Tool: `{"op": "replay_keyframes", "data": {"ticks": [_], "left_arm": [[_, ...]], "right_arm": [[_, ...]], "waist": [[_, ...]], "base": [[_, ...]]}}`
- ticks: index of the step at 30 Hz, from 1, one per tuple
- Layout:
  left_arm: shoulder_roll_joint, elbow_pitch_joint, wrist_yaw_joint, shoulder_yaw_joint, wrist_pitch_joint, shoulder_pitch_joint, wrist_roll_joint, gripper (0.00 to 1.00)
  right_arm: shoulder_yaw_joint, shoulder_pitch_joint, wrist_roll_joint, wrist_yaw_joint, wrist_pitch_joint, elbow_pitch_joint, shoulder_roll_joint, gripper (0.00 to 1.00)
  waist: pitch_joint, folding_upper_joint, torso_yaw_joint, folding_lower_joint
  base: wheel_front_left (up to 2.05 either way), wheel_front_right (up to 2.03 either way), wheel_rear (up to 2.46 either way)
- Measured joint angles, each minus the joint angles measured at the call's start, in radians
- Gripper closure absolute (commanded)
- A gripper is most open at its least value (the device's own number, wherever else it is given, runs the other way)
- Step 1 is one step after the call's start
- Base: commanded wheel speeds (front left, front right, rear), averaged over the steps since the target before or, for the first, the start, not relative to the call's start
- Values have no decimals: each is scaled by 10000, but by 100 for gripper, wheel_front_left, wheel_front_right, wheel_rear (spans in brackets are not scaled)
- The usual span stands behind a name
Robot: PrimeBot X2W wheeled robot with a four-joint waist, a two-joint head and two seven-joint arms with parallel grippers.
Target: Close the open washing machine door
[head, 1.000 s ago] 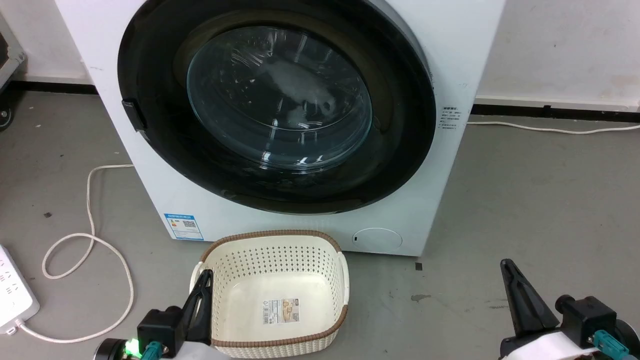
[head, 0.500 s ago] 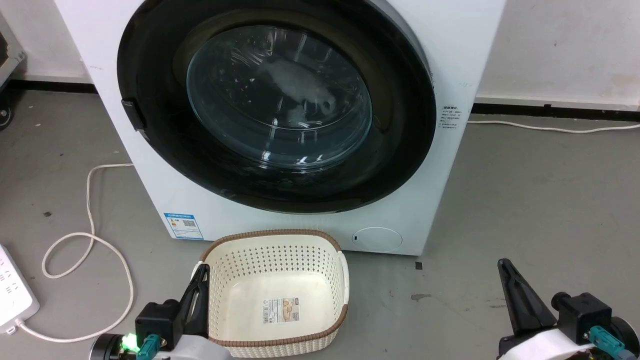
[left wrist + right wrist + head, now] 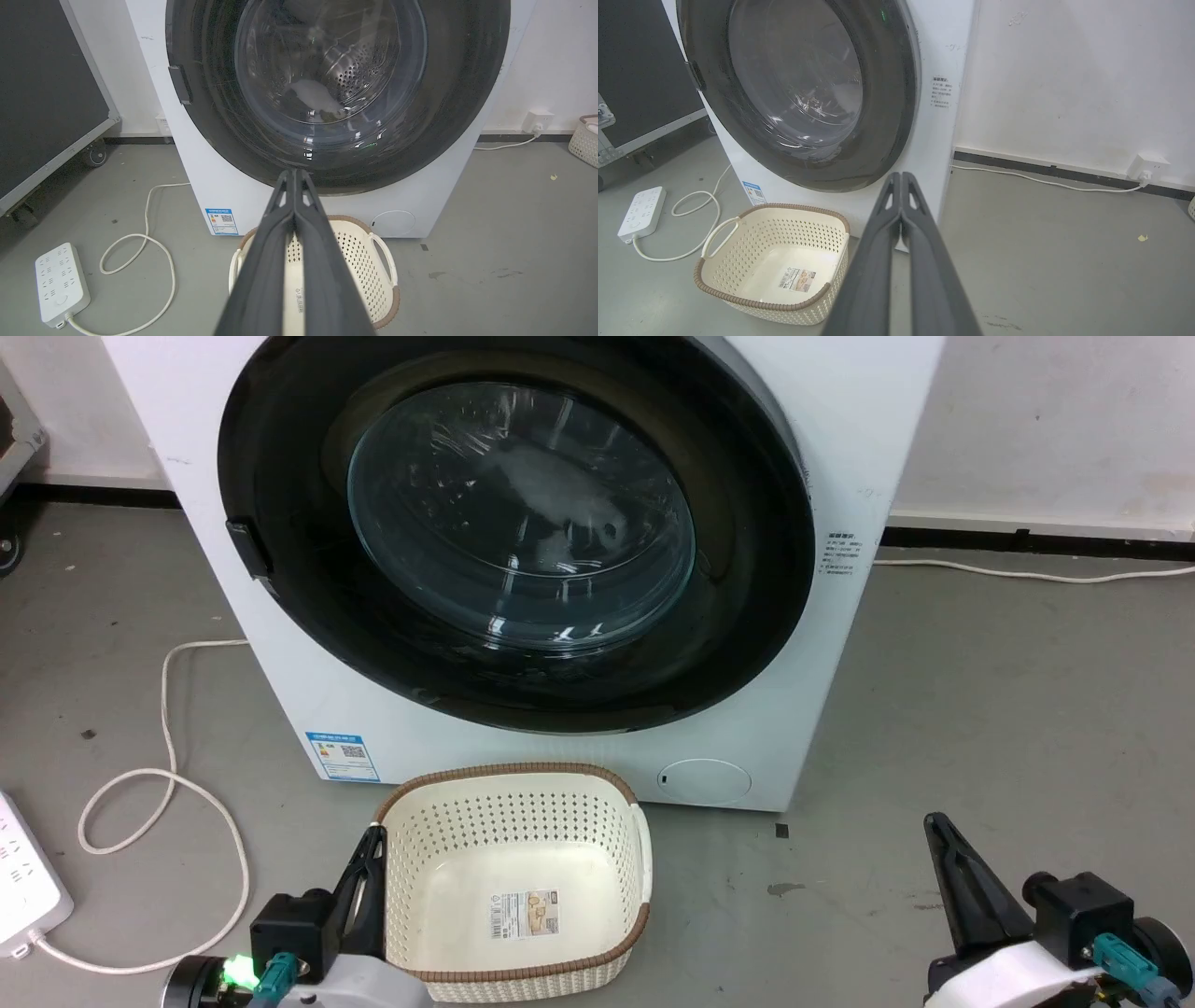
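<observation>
The washing machine door point(image 3: 518, 537) lies flat against the white front of the washing machine point(image 3: 868, 429), its black rim ringing the glass window with the steel drum visible behind it. The small dark catch point(image 3: 245, 549) sits at the rim's left edge. From these views the door looks shut, though I cannot tell whether the catch is fully home. If it is not, the sound move is a flat, steady push on the rim near the catch side, not on the bulging glass, where a narrow fingertip could slip. The left gripper point(image 3: 375, 840) hangs low at the near-left corner of the cream laundry basket point(image 3: 509, 772), its two fingers pressed together and holding nothing. The right gripper point(image 3: 936, 826) is low over bare floor, well apart from the machine, likewise pinched closed and empty. The basket stands just before the machine, so any reach forward should pass above it. A power strip point(image 3: 23, 887) and its looping cable point(image 3: 168, 784) lie on the floor to the left, clear of the arms' likely path.
</observation>
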Motion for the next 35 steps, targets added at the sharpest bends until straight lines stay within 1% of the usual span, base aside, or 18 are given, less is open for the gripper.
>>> {"op": "replay_keyframes", "data": {"ticks": [35], "left_arm": [[-19,-360,205,148,786,-192,190,100]], "right_arm": [[127,-207,-339,0,792,-242,2,100]], "waist": [[64,0,-4,-1]], "base": [[0,0,0]]}}
